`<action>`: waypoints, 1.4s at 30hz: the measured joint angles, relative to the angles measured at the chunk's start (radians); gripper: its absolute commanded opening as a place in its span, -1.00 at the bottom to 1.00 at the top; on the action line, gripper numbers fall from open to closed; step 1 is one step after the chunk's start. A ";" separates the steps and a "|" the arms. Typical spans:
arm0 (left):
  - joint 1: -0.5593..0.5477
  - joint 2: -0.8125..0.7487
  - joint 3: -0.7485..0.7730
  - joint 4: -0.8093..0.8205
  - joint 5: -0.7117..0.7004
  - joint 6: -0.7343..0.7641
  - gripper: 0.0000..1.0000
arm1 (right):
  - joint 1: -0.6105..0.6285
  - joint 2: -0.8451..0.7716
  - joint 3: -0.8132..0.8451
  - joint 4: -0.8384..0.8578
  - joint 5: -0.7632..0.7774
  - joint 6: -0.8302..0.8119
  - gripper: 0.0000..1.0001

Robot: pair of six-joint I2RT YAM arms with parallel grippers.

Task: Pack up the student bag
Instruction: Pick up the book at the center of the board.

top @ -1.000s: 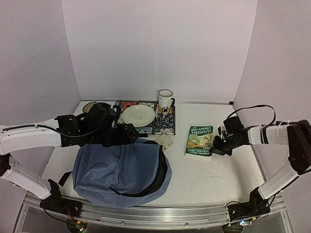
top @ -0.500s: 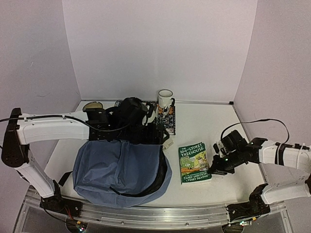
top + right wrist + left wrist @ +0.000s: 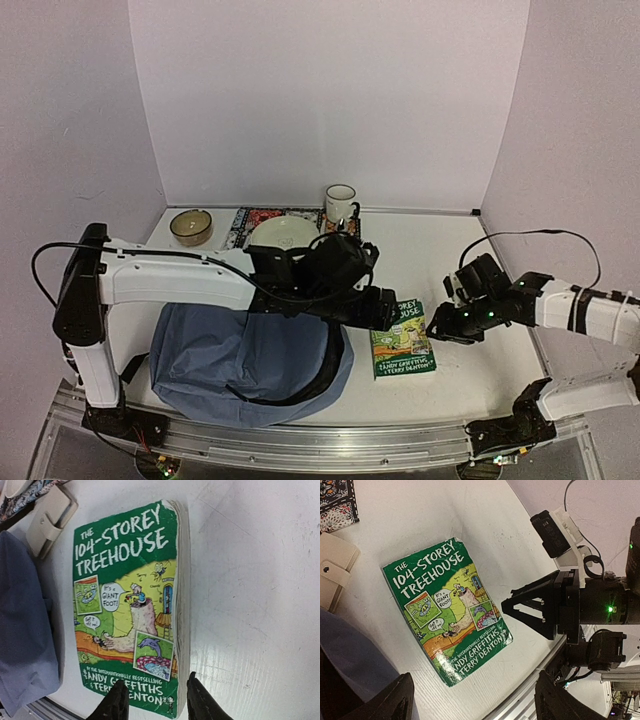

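The slate-blue student bag [image 3: 250, 355] lies flat at the near left of the table; its edge shows in the left wrist view [image 3: 345, 655] and the right wrist view [image 3: 22, 625]. A green paperback book [image 3: 405, 340] lies flat just right of it. My left gripper [image 3: 385, 305] hovers over the book's [image 3: 447, 612] left side, open wide and holding nothing [image 3: 475, 707]. My right gripper [image 3: 445, 325] is at the book's right edge. Its jaws [image 3: 156, 705] are open and stand astride the near corner of the book [image 3: 130, 605].
A beige wallet [image 3: 332, 570] lies by the bag's far corner. At the back stand a white mug [image 3: 340, 203], a pale plate [image 3: 283, 232] on a patterned mat [image 3: 255, 215], and a small bowl [image 3: 190, 226]. The metal rail [image 3: 330, 440] runs along the near edge.
The right gripper dragged the book nearer and leftward toward the bag, then opened off it. The left arm swept right from the bag's far edge to above the book.
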State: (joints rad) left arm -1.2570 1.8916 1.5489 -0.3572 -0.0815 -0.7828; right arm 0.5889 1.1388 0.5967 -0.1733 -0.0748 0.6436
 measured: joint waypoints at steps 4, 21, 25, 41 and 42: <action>0.001 0.060 0.026 0.013 0.000 -0.031 0.62 | -0.005 0.092 0.006 0.008 0.021 -0.018 -0.21; 0.048 0.219 0.040 0.075 -0.008 -0.127 0.43 | -0.005 0.187 0.006 0.080 -0.079 -0.042 -0.44; 0.078 0.227 0.004 0.108 0.018 -0.149 0.42 | 0.003 0.192 0.006 0.096 -0.101 -0.041 -0.46; 0.104 0.319 -0.012 0.207 0.108 -0.193 0.44 | 0.038 0.247 0.006 0.138 -0.120 -0.033 -0.52; 0.105 0.324 -0.012 0.212 0.115 -0.194 0.44 | 0.040 0.251 0.006 0.142 -0.120 -0.033 -0.53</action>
State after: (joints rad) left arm -1.1518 2.2153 1.5372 -0.1455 0.0334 -0.9770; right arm 0.6290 1.3900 0.6025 -0.0310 -0.1947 0.6108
